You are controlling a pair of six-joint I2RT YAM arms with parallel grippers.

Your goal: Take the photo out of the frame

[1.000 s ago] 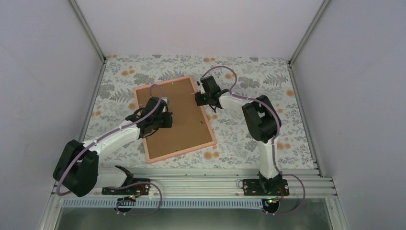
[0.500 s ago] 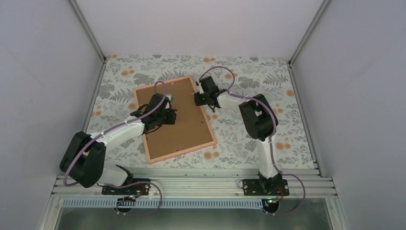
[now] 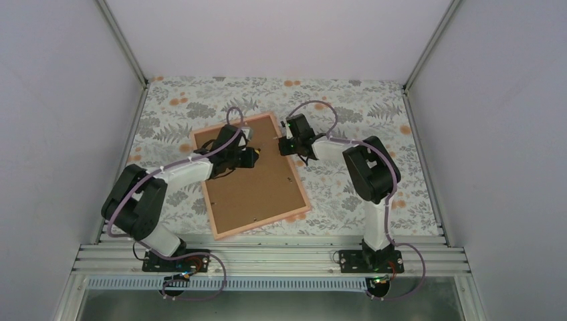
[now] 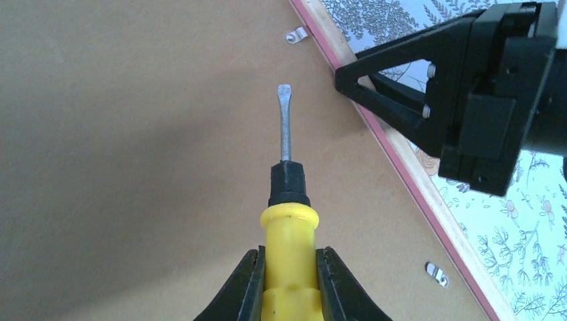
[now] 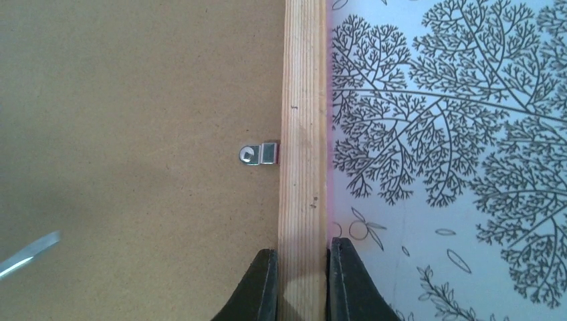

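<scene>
The wooden frame (image 3: 215,226) lies face down on the table, its brown backing board (image 3: 257,187) up. The photo is hidden under the board. My left gripper (image 3: 253,154) is shut on a yellow-handled flat screwdriver (image 4: 289,227); its blade (image 4: 285,120) hovers over the backing board (image 4: 120,160), short of a metal clip (image 4: 295,35) at the frame's edge. My right gripper (image 3: 286,143) is shut on the frame's right rail (image 5: 303,167), one finger on each side. A metal clip (image 5: 259,154) sits just ahead of it, lying over the board (image 5: 134,134).
Another clip (image 4: 436,273) sits on the board beside the frame's rail (image 4: 428,200) nearer the left wrist camera. The floral tablecloth (image 3: 374,194) surrounds the frame. White walls enclose the table on three sides, and an aluminium rail (image 3: 267,257) runs along the near edge.
The left gripper with the screwdriver has moved up and right across the board toward the right gripper. The frame has turned and shifted slightly right, held by the right gripper.
</scene>
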